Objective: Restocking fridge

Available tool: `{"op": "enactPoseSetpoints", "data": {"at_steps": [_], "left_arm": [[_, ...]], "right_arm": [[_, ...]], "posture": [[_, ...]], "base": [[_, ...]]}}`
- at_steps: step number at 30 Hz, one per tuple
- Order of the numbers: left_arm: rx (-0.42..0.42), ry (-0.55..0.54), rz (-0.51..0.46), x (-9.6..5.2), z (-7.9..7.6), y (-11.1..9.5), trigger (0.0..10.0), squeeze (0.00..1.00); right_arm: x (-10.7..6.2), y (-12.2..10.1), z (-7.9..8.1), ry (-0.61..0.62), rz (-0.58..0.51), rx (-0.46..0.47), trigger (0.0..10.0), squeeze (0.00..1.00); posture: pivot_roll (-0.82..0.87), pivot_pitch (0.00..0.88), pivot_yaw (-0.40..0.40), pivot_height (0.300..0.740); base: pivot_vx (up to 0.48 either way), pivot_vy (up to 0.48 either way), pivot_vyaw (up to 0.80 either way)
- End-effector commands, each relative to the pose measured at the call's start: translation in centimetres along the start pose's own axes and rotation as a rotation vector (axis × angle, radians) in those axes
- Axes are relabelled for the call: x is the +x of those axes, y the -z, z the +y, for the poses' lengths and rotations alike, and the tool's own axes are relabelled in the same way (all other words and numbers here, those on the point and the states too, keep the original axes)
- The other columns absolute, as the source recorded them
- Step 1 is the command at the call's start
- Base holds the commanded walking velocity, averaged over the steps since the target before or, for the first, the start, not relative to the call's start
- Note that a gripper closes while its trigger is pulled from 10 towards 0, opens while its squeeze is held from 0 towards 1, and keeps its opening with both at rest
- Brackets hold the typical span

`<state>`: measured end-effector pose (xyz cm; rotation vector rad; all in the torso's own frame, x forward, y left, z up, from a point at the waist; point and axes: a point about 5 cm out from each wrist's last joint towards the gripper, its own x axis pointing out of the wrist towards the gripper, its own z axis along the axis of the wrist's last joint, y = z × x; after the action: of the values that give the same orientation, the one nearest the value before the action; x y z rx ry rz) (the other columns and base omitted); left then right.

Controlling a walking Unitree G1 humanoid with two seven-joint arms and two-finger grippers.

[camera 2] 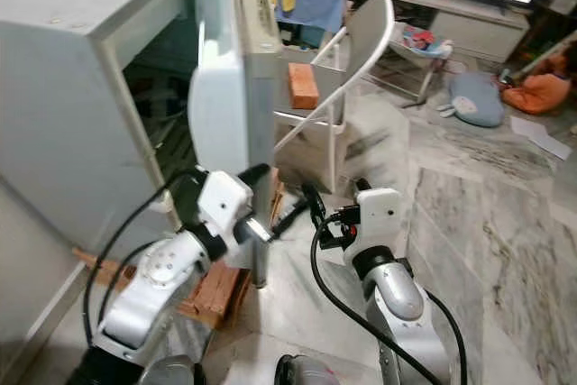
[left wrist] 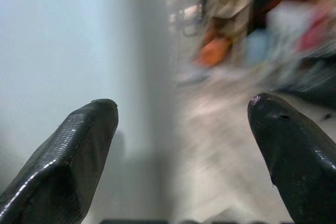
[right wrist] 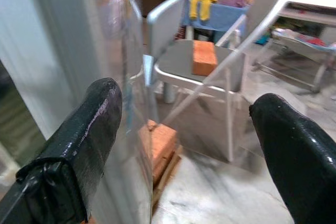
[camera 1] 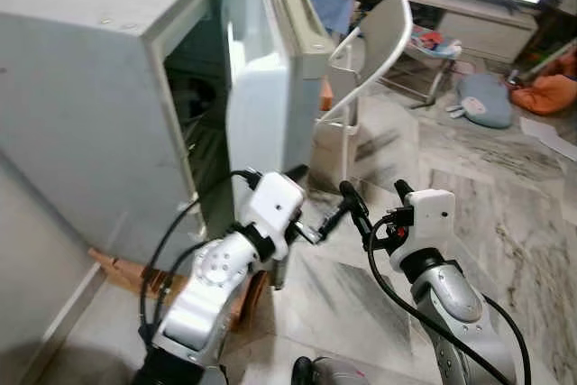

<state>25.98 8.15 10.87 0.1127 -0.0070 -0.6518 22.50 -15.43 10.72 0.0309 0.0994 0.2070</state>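
Note:
A small grey fridge (camera 1: 81,114) stands at my left with its door (camera 1: 257,87) partly open, the white inner liner facing the dark interior (camera 1: 203,123). My left gripper (camera 1: 315,196) is open at the door's lower free edge, and the left wrist view has the pale door face beside one of its fingers (left wrist: 68,156). My right gripper (camera 1: 377,194) is open just right of it, holding nothing. In the right wrist view the door edge (right wrist: 105,51) stands next to one of the fingers (right wrist: 79,140).
A white folding chair (camera 2: 361,51) stands close behind the door with an orange brick (camera 2: 303,86) on its seat. Bricks (camera 2: 216,290) prop up the fridge's base. A TV stand (camera 1: 469,15), a grey cushion (camera 1: 487,96) and clutter lie at the far right on the marble floor (camera 1: 505,214).

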Motion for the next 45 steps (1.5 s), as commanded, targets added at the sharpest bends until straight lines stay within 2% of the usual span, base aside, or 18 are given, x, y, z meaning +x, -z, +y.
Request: {"op": "enactPoseSetpoints", "data": {"at_steps": [1, 2, 4, 7, 15, 23, 30, 36, 45], "left_arm": [[0.029, -0.054, 0.044, -0.8, 1.2, 1.0, 10.0, 0.00], [0.037, -0.087, 0.064, -1.5, 2.2, 1.3, 10.0, 0.00], [0.029, -0.124, 0.066, -2.2, 3.1, 1.3, 10.0, 0.00], [0.053, -0.142, 0.085, -2.7, 3.4, 1.4, 10.0, 0.00], [0.065, -0.144, 0.065, -2.1, 3.0, 1.4, 10.0, 0.00], [0.059, -0.136, 0.063, -2.0, 2.7, 1.4, 10.0, 0.00], [0.034, -0.117, 0.066, -1.9, 2.4, 1.5, 10.0, 0.00], [0.076, -0.186, 0.111, -1.9, 3.1, 2.0, 10.0, 0.00], [0.100, -0.204, 0.109, -1.2, 3.3, 1.9, 10.0, 0.00]], "right_arm": [[0.0, -0.3, -0.2, 0.006, -0.008, -0.008, 10.0, 0.00], [0.0, -0.3, -0.2, 0.004, -0.009, -0.010, 10.0, 0.00], [0.1, -0.3, -0.1, 0.003, -0.011, -0.010, 10.0, 0.00], [0.3, -0.3, 0.0, 0.004, -0.013, -0.010, 10.0, 0.00], [0.7, -0.2, 0.0, 0.011, -0.012, -0.008, 10.0, 0.00], [0.9, -0.1, 0.1, 0.005, -0.010, -0.006, 10.0, 0.00], [1.1, 0.0, 0.2, 0.001, -0.013, -0.016, 10.0, 0.00], [1.2, 0.0, 0.3, 0.003, -0.018, -0.018, 10.0, 0.00], [1.4, 0.0, 0.3, 0.006, -0.020, -0.022, 10.0, 0.00]], "posture": [[0.08, 0.029, -0.066, 0.740], [0.08, 0.029, -0.066, 0.740], [0.09, 0.028, -0.066, 0.740], [0.09, 0.025, -0.066, 0.740], [0.09, 0.018, -0.069, 0.740], [0.09, 0.008, -0.069, 0.740], [0.09, 0.007, -0.069, 0.740], [0.09, 0.009, -0.066, 0.740], [0.09, 0.010, -0.067, 0.740]], "base": [[0.000, 0.000, 0.00], [0.000, 0.000, 0.00], [0.000, 0.000, 0.00], [0.000, -0.454, 0.00], [0.000, -0.441, -0.10], [0.263, -0.399, -0.78], [0.327, -0.341, 0.00], [0.462, 0.000, 0.00], [0.480, 0.000, 0.00]]}}
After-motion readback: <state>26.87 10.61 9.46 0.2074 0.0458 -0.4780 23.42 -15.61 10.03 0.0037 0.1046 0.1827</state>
